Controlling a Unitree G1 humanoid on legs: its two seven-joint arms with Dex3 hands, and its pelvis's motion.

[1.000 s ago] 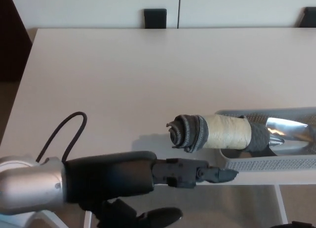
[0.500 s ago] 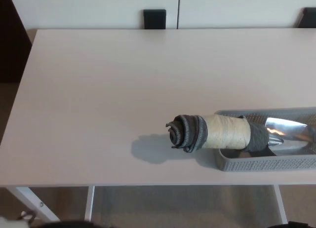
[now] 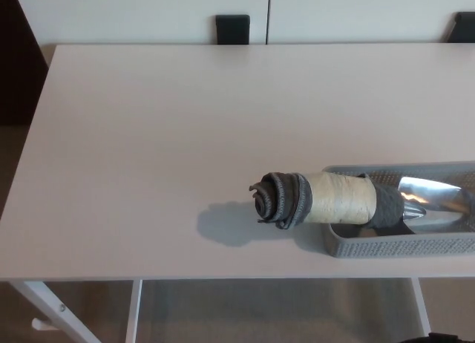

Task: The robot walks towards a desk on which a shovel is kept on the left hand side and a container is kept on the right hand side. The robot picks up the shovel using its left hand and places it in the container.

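Neither hand is showing in the head view. With no hand to place it by, the shovel point(image 3: 338, 199) is lying with its blade in the grey container point(image 3: 401, 246), its handle sticking out leftward over the desk point(image 3: 163, 128).

A broad, pale beige rectangular desk with a smooth matte top point(image 3: 185, 120) fills most of the head view. Its white slanted metal legs point(image 3: 52, 307) show below the near edge, over a dull tan floor point(image 3: 267, 313). Behind the far edge stands a white panelled wall point(image 3: 141, 9) split by a thin vertical seam. Two small black square chair backs point(image 3: 233, 28) rise against it, one near the middle, one at the right corner. A dark brown strip point(image 3: 15, 68) runs down the left side. Soft, even light falls across the top.
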